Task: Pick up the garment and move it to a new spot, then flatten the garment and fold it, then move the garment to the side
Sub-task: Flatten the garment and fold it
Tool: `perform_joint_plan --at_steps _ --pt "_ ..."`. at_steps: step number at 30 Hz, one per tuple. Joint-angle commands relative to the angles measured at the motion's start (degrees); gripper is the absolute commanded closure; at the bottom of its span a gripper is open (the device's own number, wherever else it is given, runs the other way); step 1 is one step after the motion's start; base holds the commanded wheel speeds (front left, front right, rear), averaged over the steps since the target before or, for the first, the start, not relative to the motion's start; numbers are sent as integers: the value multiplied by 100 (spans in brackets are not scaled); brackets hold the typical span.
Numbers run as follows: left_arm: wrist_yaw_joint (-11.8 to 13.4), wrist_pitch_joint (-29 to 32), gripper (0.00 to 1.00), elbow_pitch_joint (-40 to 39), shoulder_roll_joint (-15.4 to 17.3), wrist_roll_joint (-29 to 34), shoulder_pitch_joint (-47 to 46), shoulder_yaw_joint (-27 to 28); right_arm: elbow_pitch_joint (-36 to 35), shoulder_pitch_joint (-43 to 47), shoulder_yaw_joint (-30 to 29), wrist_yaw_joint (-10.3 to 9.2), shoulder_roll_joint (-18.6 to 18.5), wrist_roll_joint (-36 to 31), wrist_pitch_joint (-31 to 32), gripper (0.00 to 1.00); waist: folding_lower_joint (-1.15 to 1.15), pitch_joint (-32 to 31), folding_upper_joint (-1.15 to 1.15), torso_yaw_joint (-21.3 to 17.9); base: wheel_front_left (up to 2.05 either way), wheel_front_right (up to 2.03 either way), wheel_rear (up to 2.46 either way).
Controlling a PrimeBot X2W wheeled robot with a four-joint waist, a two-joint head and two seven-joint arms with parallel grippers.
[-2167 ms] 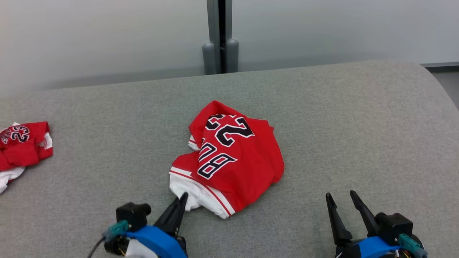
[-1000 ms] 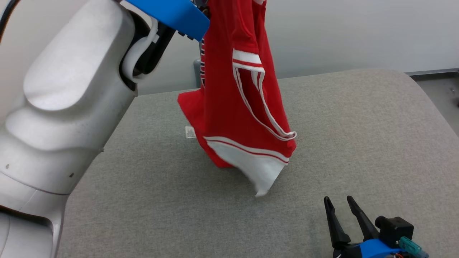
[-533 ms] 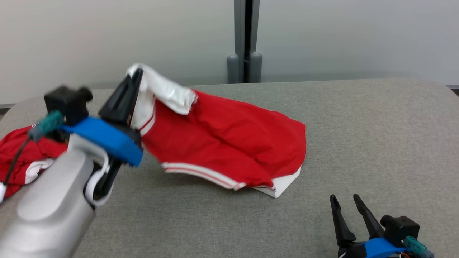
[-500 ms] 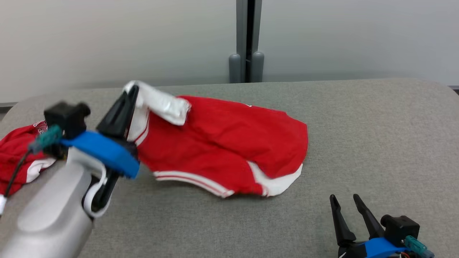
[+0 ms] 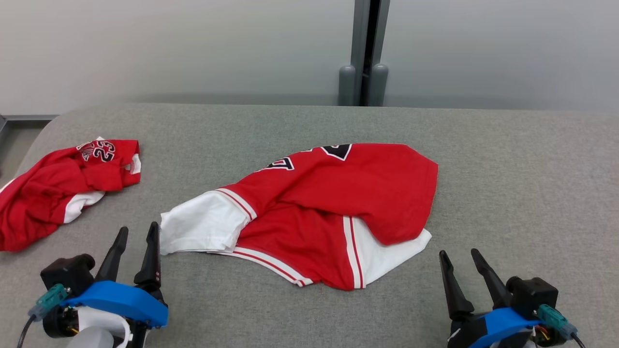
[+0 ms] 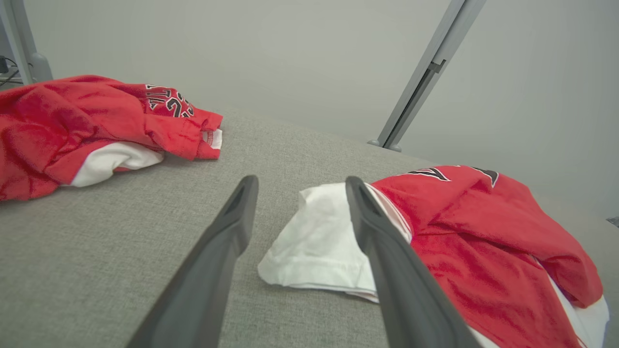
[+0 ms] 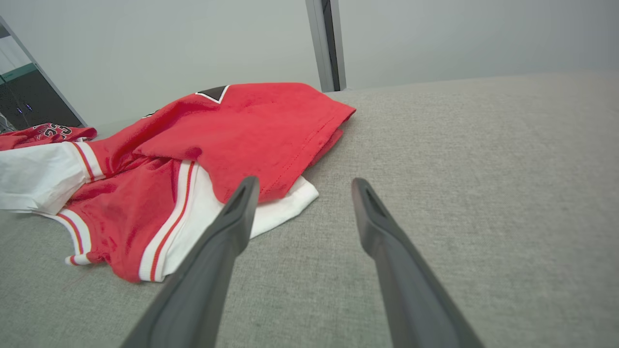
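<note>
Red jersey (image 5: 333, 203) lies mid-bench, crumpled. A white sleeve (image 5: 200, 227) splays toward the robot's left, a red flap is doubled over the body, and a white hem corner pokes out at the near right. Part of the black number shows at the far edge. The grey bench (image 5: 508, 169) carries it. A second red jersey (image 5: 53, 188) is bunched at the far left, well apart. The left end effector (image 5: 139, 228) sits low at the near left with its fingers spread and nothing in them, tips just short of the white sleeve. The right end effector (image 5: 458, 253) is also spread and empty, near the hem corner but not touching it. A grey post (image 5: 363, 53) stands against the wall behind. Progress: the pick-up and relocate looks done, since the jersey is down and released. Flattening is under way, and the fold and the move to the side are still left. Versus half a second ago, the left end effector was pinching the white sleeve edge and holding it up off the bench. Now it has let go, the sleeve lies flat, and the arm is pulled back near. The head camera has also shifted. The right side is unchanged.
</note>
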Motion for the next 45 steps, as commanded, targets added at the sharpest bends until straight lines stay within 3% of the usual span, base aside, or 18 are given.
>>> perform_joint_plan --at_steps 1,9,17,26,27,28,29,30,37,45 --pt "-9 -15 0 -46 -60 117 121 110 25 -116 38 1 -23 27 -1 0 0 70 0 75 0 0 0" --pt "-9 -15 0 -490 -395 630 411 511 663 -724 48 1 -23 128 -1 0 0 334 0 406 0 0 0" --pt "-9 -14 0 -706 -483 730 368 293 1606 -1323 -151 1 -23 268 -1 0 0 491 0 667 0 0 0" --pt "-9 -15 0 -832 -496 676 341 216 2041 -1708 14 1 -22 578 -1 0 0 581 0 731 0 0 0" --pt "-9 -14 0 -833 -501 681 342 211 1980 -1733 12 1 -22 588 -1 13 0 581 0 731 0 0 0" --pt "-9 -15 0 -831 -506 685 344 209 1919 -1728 6 1 -24 589 -1 56 0 577 0 730 0 0 0" --pt "-9 -15 0 -825 -509 687 350 207 1843 -1713 2 1 -24 587 -1 75 0 567 0 726 0 0 0" --pt "-9 -15 0 -818 -511 686 359 207 1725 -1684 -13 1 -24 594 -1 100 0 554 0 719 0 0 0" --pt "-9 -14 0 -750 -576 722 602 261 870 -1309 -98 1 -23 759 -1 100 0 253 0 527 0 0 0" --pt "-9 -14 0 -632 -805 789 1080 305 -149 -786 -36 1 -23 800 -1 100 0 -363 0 52 0 0 0"
